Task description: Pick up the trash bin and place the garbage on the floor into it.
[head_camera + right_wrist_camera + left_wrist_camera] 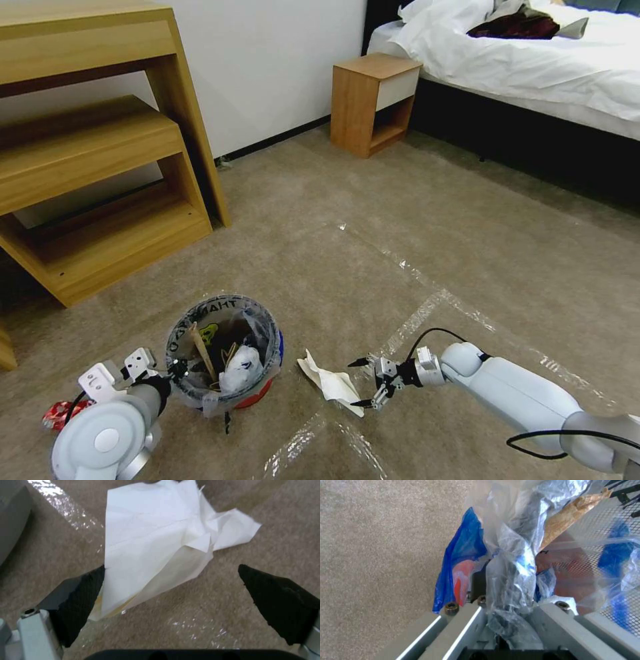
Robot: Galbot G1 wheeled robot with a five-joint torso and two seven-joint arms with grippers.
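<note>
The trash bin (263, 393), red with a blue rim and a clear printed bag, stands low over the floor (413, 220) at the lower left. It holds a wooden stick, brown paper and a white-blue wad. My left gripper (175, 371) is shut on the bin's near rim; the left wrist view shows the bag and rim (460, 555) pinched by that gripper (506, 605). White crumpled paper (331, 384) lies on the carpet just right of the bin. My right gripper (361, 383) is open at the paper's edge, and one black pad (80, 597) touches the paper (156, 547).
A red piece of litter (57, 412) lies on the carpet left of my left arm. Shiny tape lines (427, 307) cross the floor. A wooden desk with shelves (100, 167) stands at the left, with a nightstand (373, 100) and a bed (533, 60) at the back.
</note>
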